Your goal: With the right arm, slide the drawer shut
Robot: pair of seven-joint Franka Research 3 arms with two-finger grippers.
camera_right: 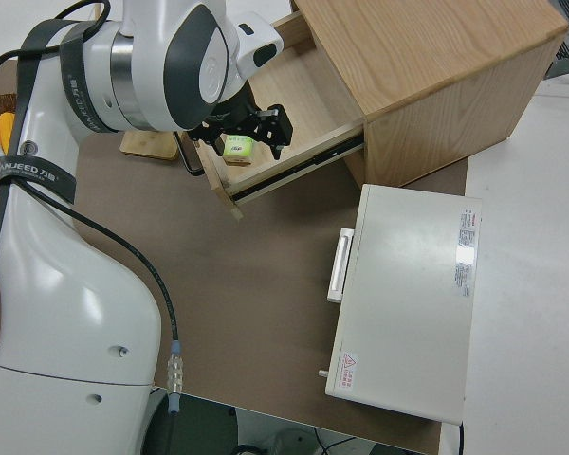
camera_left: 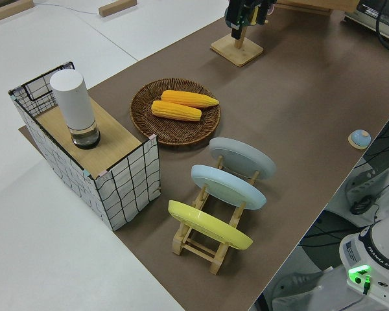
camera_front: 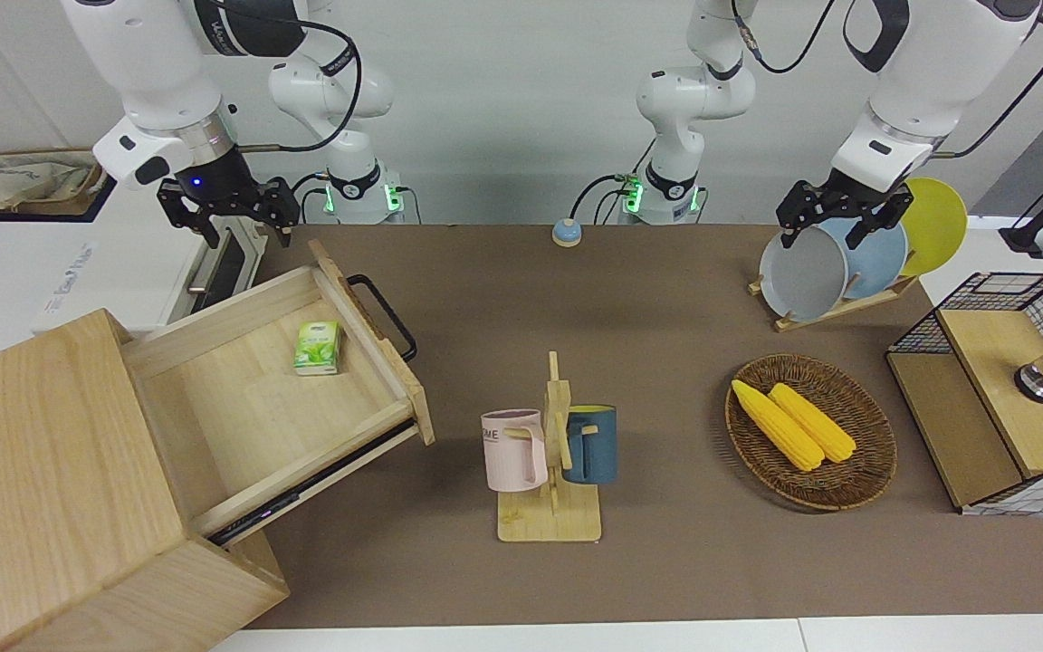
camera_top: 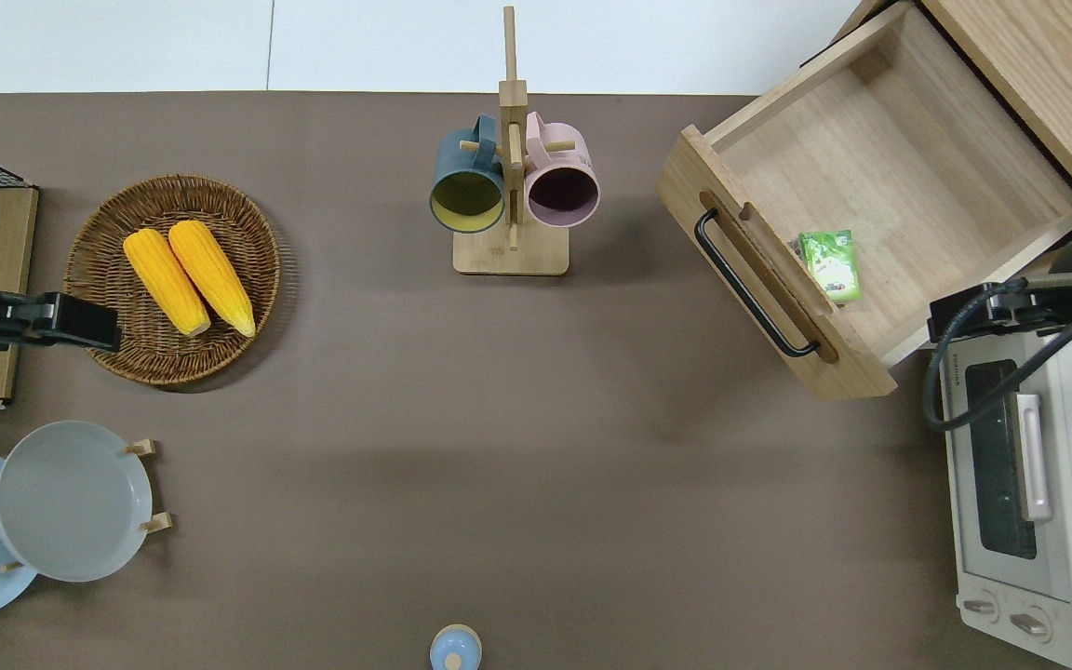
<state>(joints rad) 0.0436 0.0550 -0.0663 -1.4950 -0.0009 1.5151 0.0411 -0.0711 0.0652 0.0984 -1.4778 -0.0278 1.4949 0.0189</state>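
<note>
Front view had the drawer (camera_front: 277, 380) pulled well out of the cabinet (camera_front: 51, 489), a green packet (camera_front: 318, 348) inside, and my right gripper (camera_front: 227, 213) hanging with fingers spread, holding nothing, at about eleven o'clock from the handle (camera_front: 386, 317). I judged the best move was to come down against the drawer front and push squarely along the rails. Overhead view showed the drawer skewed to the table edge. Right side view showed the rail. The left arm was parked.

My right arm (camera_front: 146, 68) and left arm (camera_front: 924, 77): glossy white jointed shells with dark grey joint caps, trailing black cables. Black wrist with blue light on the right; green lights at both bases.
</note>
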